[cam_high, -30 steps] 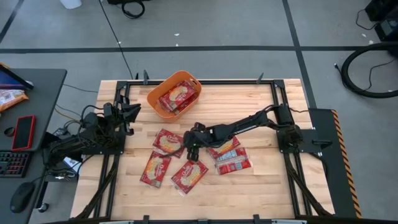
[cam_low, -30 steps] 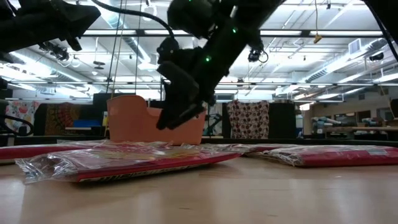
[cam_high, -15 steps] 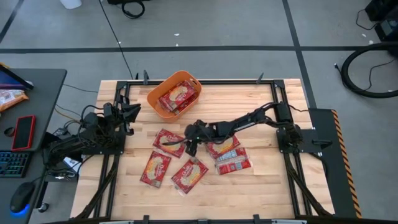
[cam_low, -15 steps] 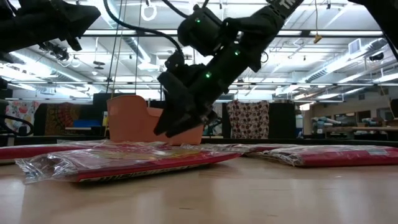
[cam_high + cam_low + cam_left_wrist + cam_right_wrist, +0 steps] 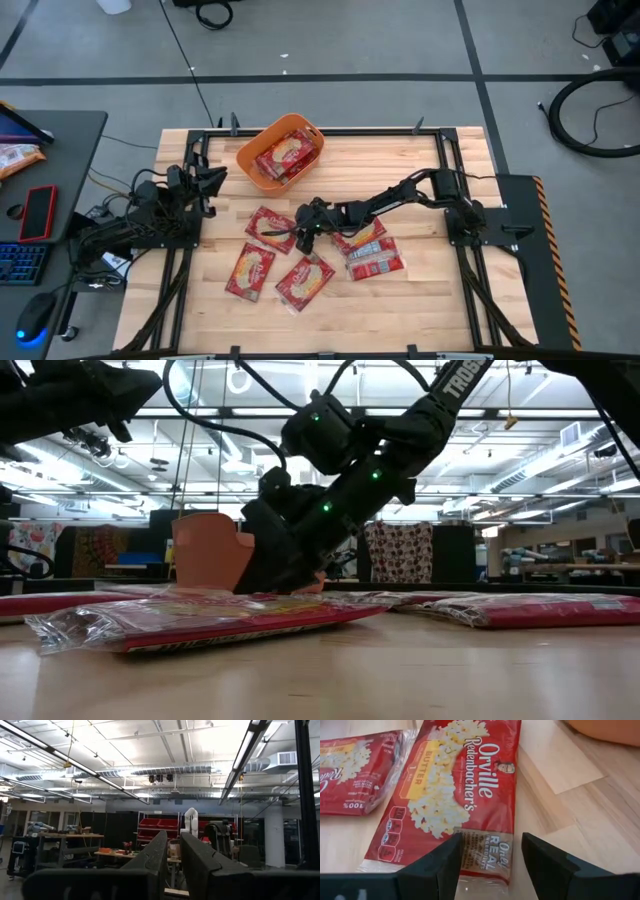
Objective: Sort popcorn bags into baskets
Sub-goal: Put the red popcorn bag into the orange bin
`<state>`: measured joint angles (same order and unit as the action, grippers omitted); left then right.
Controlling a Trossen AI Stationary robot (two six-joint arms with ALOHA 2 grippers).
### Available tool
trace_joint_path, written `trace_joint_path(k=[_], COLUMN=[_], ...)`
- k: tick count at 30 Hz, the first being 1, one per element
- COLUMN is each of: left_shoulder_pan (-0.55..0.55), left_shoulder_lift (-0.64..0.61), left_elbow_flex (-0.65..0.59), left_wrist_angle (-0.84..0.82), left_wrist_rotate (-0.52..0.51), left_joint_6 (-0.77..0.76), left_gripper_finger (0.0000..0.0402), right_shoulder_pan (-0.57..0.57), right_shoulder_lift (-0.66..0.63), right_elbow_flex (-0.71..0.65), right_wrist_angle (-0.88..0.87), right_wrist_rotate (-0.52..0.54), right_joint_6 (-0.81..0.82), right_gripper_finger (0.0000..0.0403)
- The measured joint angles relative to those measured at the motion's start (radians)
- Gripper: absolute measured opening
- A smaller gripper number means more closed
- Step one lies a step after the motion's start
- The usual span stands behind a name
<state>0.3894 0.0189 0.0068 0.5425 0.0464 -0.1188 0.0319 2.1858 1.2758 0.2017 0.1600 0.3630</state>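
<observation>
So the right gripper (image 5: 300,229) has dropped low and slid left over the last second, jaws spread wide, now straddling the near end of a popcorn bag (image 5: 451,795) lying flat on the table (image 5: 420,300). Nothing's held yet, looks set to pinch. Four more bags sit close around, so it's tight; open wood leads to the orange basket (image 5: 252,152) behind. Left gripper (image 5: 208,180), fingers nearly together, waits at the left edge.

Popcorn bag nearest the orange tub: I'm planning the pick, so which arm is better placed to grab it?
Right. Its claw is open, low over that Orville Redenbacher's popcorn bag, fingers straddling its end. The left claw waits at the table edge.
</observation>
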Motion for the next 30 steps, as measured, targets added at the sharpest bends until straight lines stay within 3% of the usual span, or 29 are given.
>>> trace_joint_path(k=[6, 15, 24, 30], left_shoulder_pan=[0.0, 0.0, 0.0, 0.0], left_shoulder_lift=[0.0, 0.0, 0.0, 0.0], left_elbow_flex=[0.0, 0.0, 0.0, 0.0], left_wrist_angle=[0.006, 0.006, 0.006, 0.006], left_wrist_rotate=[-0.001, -0.001, -0.001, -0.001], left_joint_6=[0.0, 0.001, 0.002, 0.002], left_gripper_finger=[0.0057, 0.0057, 0.0057, 0.0057], right_shoulder_pan=[-0.001, -0.002, -0.015, -0.015], right_shoulder_lift=[0.001, -0.003, -0.141, -0.272], right_elbow_flex=[0.0, 0.0, -0.004, -0.004], right_wrist_angle=[-0.009, -0.023, -0.19, -0.296], right_wrist_rotate=[0.005, 0.02, 0.089, 0.242], right_joint_6=[-0.008, -0.118, -0.272, -0.482], right_gripper_finger=[0.0176, 0.0015, 0.0006, 0.0004])
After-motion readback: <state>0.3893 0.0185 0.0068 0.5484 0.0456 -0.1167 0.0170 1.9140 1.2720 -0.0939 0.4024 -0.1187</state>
